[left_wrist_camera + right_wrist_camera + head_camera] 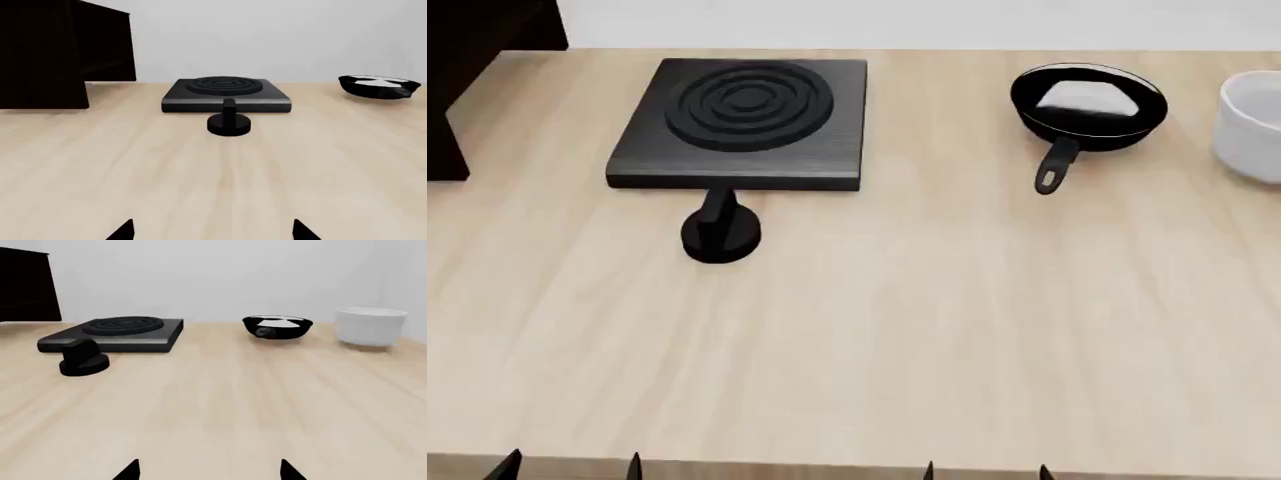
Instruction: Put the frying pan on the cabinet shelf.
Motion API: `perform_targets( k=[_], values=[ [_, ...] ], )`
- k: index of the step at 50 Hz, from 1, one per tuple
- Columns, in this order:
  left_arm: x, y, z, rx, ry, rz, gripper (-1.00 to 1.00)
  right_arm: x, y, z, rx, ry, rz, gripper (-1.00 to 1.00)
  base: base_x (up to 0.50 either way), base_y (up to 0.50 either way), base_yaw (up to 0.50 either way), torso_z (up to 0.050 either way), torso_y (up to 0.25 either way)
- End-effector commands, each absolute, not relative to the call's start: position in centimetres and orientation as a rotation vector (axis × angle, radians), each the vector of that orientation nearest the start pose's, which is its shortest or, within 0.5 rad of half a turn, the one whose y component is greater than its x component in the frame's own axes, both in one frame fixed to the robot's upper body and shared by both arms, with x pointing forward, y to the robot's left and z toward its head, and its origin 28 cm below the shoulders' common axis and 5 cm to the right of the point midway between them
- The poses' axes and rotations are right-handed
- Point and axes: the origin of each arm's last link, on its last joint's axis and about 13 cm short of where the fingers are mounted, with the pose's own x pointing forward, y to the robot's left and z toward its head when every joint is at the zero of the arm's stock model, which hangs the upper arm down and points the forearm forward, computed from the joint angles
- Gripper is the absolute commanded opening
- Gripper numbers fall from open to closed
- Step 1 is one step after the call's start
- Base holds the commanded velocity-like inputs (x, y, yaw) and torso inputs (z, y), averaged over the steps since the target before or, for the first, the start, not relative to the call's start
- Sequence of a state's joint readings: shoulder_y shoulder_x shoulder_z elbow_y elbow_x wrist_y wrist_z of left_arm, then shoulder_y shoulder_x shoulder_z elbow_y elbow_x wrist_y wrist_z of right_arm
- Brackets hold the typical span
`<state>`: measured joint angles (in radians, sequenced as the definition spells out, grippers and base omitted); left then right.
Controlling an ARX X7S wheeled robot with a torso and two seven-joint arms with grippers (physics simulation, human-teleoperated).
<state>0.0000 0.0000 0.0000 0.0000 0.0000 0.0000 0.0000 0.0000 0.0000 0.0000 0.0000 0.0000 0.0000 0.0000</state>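
My head view: cabinet far left, hob plate right of it, knob just before hob, frying pan further right, pot beside it.

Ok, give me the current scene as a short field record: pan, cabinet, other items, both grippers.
frying pan: on the table, far right side, handle toward the robot, untouched
cabinet: far left corner, dark
hob plate: between cabinet and pan, black knob in front of it
white pot: right of the pan
left gripper: open, at the near edge, empty
right gripper: open, at the near edge, empty
task: not started
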Motion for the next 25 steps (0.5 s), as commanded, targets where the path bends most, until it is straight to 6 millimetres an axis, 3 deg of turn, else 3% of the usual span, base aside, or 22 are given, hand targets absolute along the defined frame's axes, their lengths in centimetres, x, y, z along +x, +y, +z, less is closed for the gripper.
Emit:
perform_targets(
  k=[1, 11, 25],
  values=[
    [21.05, 20.55, 1.3, 0.0, 0.0, 0.0, 1.0, 21.05, -9.63, 1.3, 0.0, 0.0, 0.0, 1.0, 0.0, 0.0, 0.0, 0.0, 0.0],
    [20.99, 20.62, 1.4, 0.008, 0.002, -0.004, 1.0, 20.95, -9.65, 1.35, -0.007, -0.011, -0.004, 1.0, 0.0, 0.0, 0.0, 0.011, 0.002],
    [21.35, 20.6, 1.16, 0.02, 0.02, -0.002, 1.0, 21.0, -9.65, 1.74, -0.015, -0.009, -0.008, 1.0, 0.0, 0.0, 0.0, 0.05, 0.039]
  ],
)
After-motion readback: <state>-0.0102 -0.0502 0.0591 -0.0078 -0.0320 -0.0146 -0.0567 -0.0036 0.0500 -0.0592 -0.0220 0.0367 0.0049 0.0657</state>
